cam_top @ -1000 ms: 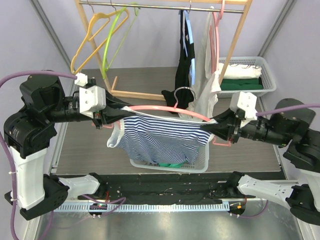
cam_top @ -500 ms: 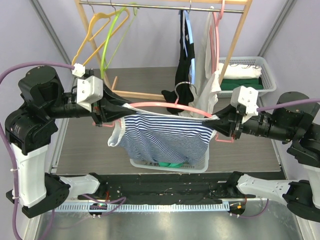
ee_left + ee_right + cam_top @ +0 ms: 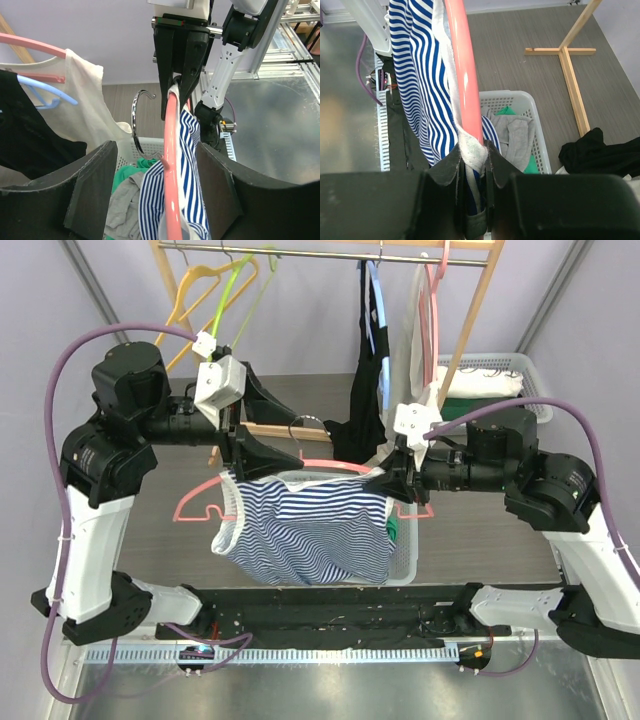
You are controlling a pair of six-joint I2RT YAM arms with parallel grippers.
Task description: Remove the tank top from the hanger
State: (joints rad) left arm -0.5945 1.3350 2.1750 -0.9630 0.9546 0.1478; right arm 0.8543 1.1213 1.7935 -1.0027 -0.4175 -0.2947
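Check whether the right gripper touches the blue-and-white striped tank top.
Touching. Right wrist view shows the right gripper pinching the white hem of the striped tank top.

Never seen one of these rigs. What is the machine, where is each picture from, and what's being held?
Two robot arms are bolted to the near edge of a table. The wide picture looks down from above and behind them; the other two come from a camera on each wrist, showing its own fingers. Between the arms is a pink hanger carrying a striped tank top. The right hand is pinched shut on the top's white edge beside the hanger; the left hand is open, fingers either side of the hanger. Below sits a white basket of clothes; behind stands a wooden rack with more garments.
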